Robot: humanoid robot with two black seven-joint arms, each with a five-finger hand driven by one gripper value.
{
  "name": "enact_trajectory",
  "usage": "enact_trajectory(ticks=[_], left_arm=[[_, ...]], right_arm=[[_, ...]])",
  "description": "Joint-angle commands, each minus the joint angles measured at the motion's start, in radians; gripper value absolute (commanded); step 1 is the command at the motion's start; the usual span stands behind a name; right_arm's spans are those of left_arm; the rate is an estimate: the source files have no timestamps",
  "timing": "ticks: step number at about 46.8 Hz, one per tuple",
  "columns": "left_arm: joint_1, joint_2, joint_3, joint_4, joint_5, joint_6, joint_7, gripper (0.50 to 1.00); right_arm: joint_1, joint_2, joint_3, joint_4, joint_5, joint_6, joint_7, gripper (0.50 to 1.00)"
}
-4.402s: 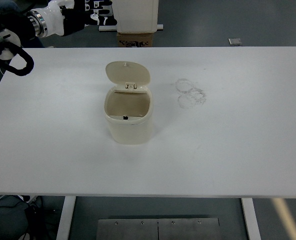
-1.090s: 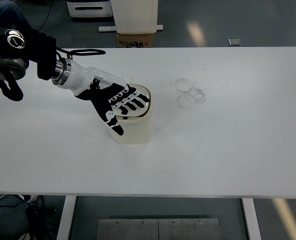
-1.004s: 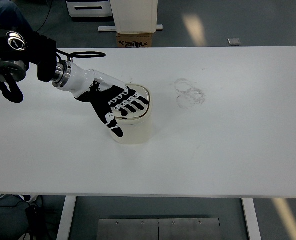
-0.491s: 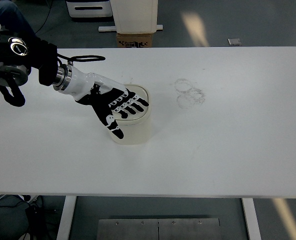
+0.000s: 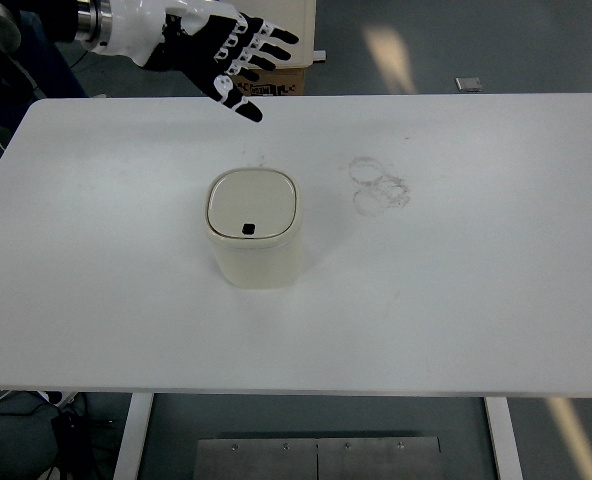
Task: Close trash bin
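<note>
The little cream trash bin [image 5: 255, 240] sits near the middle of the white table [image 5: 476, 280], a bit toward the left. Its lid [image 5: 253, 203] lies flat on top, shut all the way round, with a small dark button at the lid's 6 o'clock edge. Nothing is touching the bin.

Going out from the bin, at about 2 o'clock there are some faint ring marks [image 5: 380, 187] on the tabletop, a little way off. Much farther out, at about 11 o'clock and well apart from the bin, the robot's left hand [image 5: 219, 45] hangs in the air over the far edge of the table. Its fingers [image 5: 261, 38] are spread wide and flat, and it holds nothing. The right hand is nowhere to be seen. Beyond the table's far edge, just past the hand, a brown cardboard box [image 5: 272, 80] stands on the floor.

I think the closing job is done, because the lid looks flat and snug. What is left looks small: take the arm out of the way to the side. If the lid were to pop up, it would need a soft push down on top.
</note>
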Motion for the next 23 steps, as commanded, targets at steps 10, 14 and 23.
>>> enact_trajectory(ticks=[10,14,23], left_arm=[[0.164,-0.095,-0.26,0.307,0.007,-0.007,-0.001,1.0],[0.249,-0.141,-0.334,0.407,0.009,-0.002,-0.001,1.0],[0.367,-0.219,-0.415,0.543,-0.029,0.001,-0.062,1.0]], right_arm=[[0.0,0.0,0.0,0.0,-0.001,0.0,-0.001,0.991],[0.0,0.0,0.0,0.0,-0.001,0.0,-0.001,0.991],[0.0,0.0,0.0,0.0,-0.001,0.0,-0.001,0.991]])
